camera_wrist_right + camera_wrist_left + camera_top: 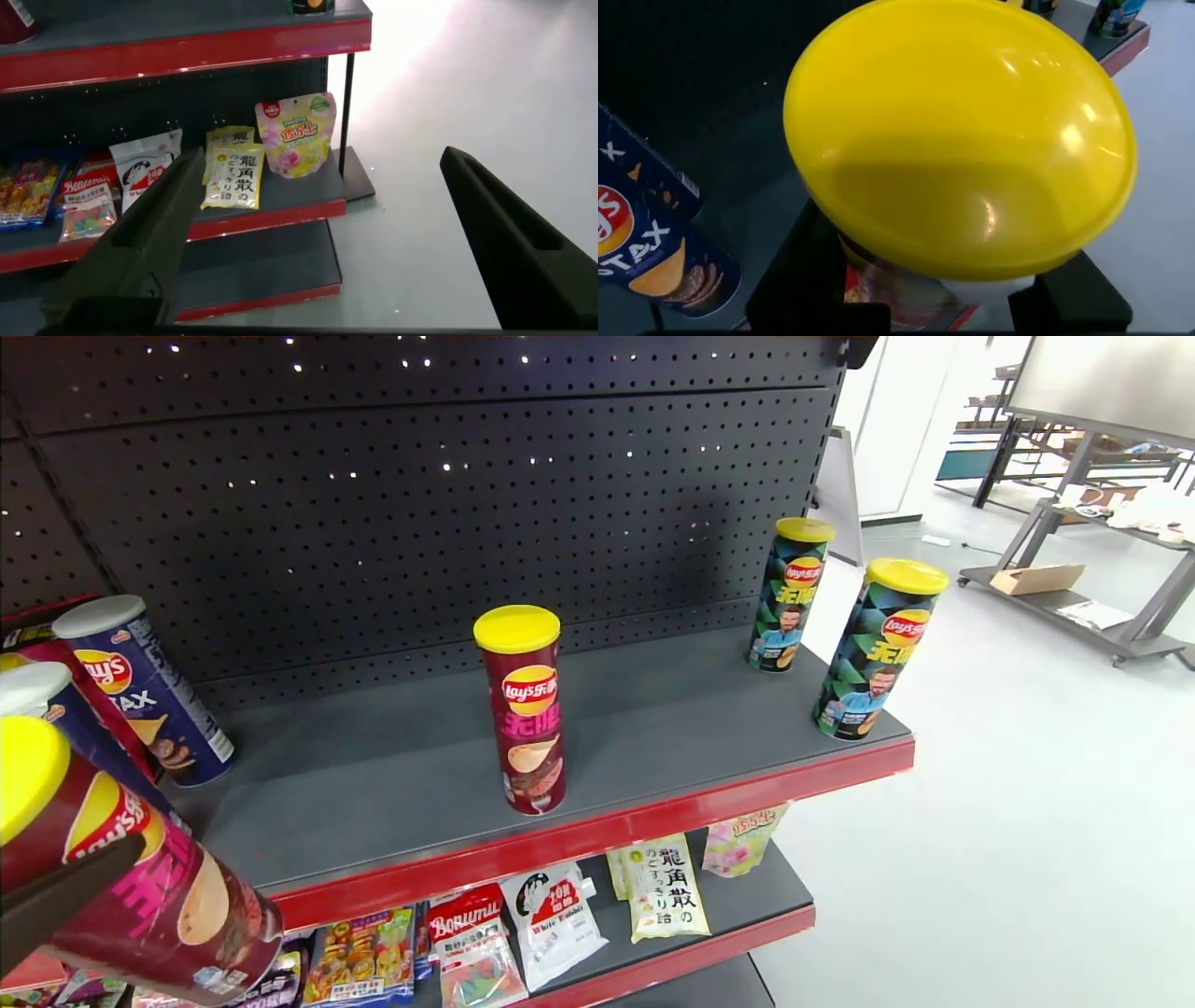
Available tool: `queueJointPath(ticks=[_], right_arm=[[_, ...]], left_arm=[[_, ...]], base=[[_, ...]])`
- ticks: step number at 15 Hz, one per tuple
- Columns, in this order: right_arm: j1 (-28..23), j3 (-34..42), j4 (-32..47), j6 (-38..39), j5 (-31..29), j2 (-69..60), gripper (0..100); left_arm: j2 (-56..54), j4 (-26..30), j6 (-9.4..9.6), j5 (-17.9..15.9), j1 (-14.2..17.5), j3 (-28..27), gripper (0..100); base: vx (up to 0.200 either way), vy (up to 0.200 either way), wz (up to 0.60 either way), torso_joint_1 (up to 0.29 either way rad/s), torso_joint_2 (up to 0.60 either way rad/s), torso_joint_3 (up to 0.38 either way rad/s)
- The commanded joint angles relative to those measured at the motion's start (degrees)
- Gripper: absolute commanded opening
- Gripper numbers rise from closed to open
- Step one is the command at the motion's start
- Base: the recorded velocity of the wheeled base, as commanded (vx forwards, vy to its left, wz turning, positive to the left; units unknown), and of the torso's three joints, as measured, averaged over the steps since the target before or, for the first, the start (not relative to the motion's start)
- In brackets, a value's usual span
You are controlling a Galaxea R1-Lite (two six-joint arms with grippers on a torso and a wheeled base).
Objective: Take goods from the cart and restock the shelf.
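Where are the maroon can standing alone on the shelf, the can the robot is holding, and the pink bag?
maroon can [532, 728], head view, middle of its label.
held can [962, 140], left wrist view, centre of its yellow lid.
pink bag [297, 135], right wrist view, middle of its front.

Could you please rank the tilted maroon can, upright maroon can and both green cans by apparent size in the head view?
Largest first:
Tilted maroon can, nearest the camera.
Upright maroon can.
Front green can.
Back green can, slightly smaller, perhaps only from distance.
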Motion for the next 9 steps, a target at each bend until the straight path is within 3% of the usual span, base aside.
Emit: queueJointPath(ticks=[1, 3, 5, 7, 9], right_arm=[[0.02, 0.0, 0.02, -0.01, 0.02, 0.24, 100], [0.02, 0.0, 0.02, -0.01, 0.02, 0.24, 100], [0.02, 0.0, 0.02, -0.01, 0.02, 0.24, 100], [0.02, 0.0, 0.02, -0.01, 0.02, 0.24, 100], [0.02, 0.0, 0.02, -0.01, 0.02, 0.24, 100]], left_arm=[[6.86, -4.17, 0.1, 0.05, 0.02, -0.61, 0], [13.62, -11.2, 0.45, 0.05, 0.02, -0.61, 0], [25.58, -23.77, 0.63, 0.41, -0.5, -0.7, 0], [32.96, -32.38, 0.27, 1.11, -0.59, -0.96, 0], [37.18, -34.67, 0.1, 0.84, -1.56, -3.07, 0]], base=[[0.0, 0.0, 0.0, 0.0, 0.0, 0.0], [0.0, 0.0, 0.0, 0.0, 0.0, 0.0], [0.0, 0.0, 0.0, 0.0, 0.0, 0.0], [0.0, 0.0, 0.0, 0.0, 0.0, 0.0], [0.0, 0.0, 0.0, 0.0, 0.0, 0.0]])
